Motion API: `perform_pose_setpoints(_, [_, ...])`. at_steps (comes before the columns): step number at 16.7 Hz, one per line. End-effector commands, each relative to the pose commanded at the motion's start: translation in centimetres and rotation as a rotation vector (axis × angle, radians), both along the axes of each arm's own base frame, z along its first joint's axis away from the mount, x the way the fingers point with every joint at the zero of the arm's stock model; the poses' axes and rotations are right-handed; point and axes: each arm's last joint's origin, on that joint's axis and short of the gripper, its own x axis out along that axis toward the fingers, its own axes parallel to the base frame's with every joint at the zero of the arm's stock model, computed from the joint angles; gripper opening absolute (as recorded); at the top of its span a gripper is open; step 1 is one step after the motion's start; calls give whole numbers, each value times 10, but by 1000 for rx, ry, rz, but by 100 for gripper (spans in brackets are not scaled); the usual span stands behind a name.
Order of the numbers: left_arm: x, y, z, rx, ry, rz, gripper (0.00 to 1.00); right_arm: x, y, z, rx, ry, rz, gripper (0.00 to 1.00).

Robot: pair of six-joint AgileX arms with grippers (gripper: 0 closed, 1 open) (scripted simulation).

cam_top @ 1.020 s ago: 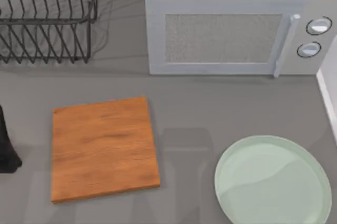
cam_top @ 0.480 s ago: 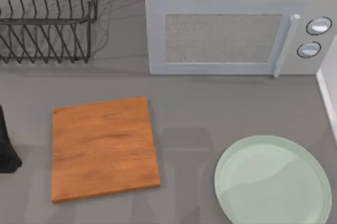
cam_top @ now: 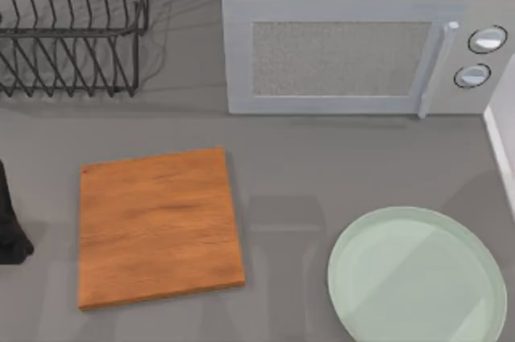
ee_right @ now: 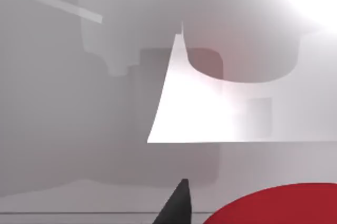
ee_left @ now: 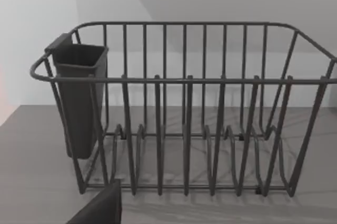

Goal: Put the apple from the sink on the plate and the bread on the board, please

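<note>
Here, in the right wrist view, the small, smooth, bright red apple (ee_right: 274, 205) lies close under the camera against pale grey-white sink walls (ee_right: 200, 108), and one dark pointed fingertip (ee_right: 176, 208) of the right gripper stands just beside the apple's edge, a thin strip of pale surface between them; whether that gripper's fingers are spread or clenched cannot be told. In the top view, the flat rectangular orange-brown wooden cutting board (cam_top: 157, 225) lies near the left edge of the grey table (cam_top: 306, 165), bare on top, and the large round pale mint-green plate (cam_top: 414, 278) sits at the table's front right corner, also bare, well apart from the board. A grey microwave oven (cam_top: 346, 52) stands along the back edge, and a black wire dish rack (cam_top: 72, 28) stands at the back left corner. A dark part of the left arm (cam_top: 10, 221) rests at the table's left edge beside the board; its wrist view faces the rack (ee_left: 184, 118) with a dark cutlery cup (ee_left: 79, 97) hung on one end, and the state of the left fingers cannot be told.
</note>
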Motion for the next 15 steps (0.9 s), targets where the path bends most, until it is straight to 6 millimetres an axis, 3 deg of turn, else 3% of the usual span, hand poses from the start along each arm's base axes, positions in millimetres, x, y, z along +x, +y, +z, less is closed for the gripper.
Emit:
perform_pose_setpoints(3, [0,0,0,0,0,0,100,-2,1,26,-5,-12,0,0])
perform_pose_setpoints(9, [0,0,0,0,0,0,100,0,4,31,-9,-24,-1,0])
perform_pose_setpoints(12, [0,0,0,0,0,0,100,3,29,51,-14,-54,-5,0])
perform_pose_setpoints(15, [0,0,0,0,0,0,100,-2,76,69,-2,-56,-11,0])
